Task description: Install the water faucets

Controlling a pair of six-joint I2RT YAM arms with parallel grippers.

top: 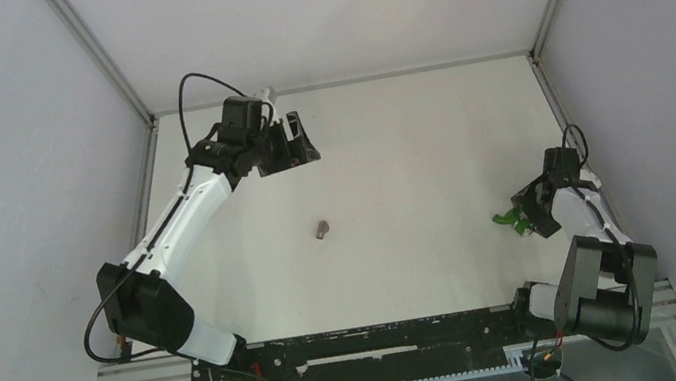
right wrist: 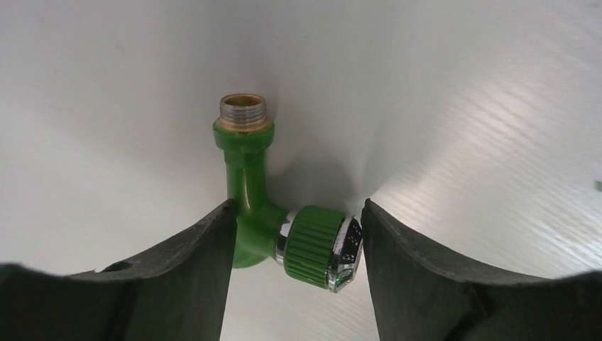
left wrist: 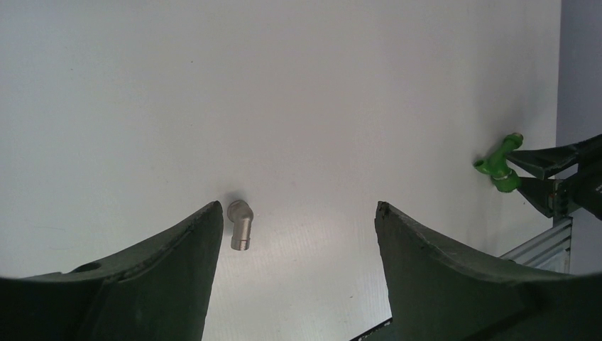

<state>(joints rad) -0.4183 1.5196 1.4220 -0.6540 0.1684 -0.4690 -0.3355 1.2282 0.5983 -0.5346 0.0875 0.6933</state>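
Right wrist view: the right gripper straddles the green tap, which lies on the white counter near its right edge. One finger meets the green body and the other meets the knob's chrome cap (whether they actually clamp, I cannot tell). The left gripper hangs wide apart, holding nothing. The grey elbow fitting lies mid-counter, well apart from the tap.

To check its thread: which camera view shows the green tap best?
Right wrist: the green tap fills the middle, brass thread and ribbed knob sharp. Top external and left wrist show only a small green shape.
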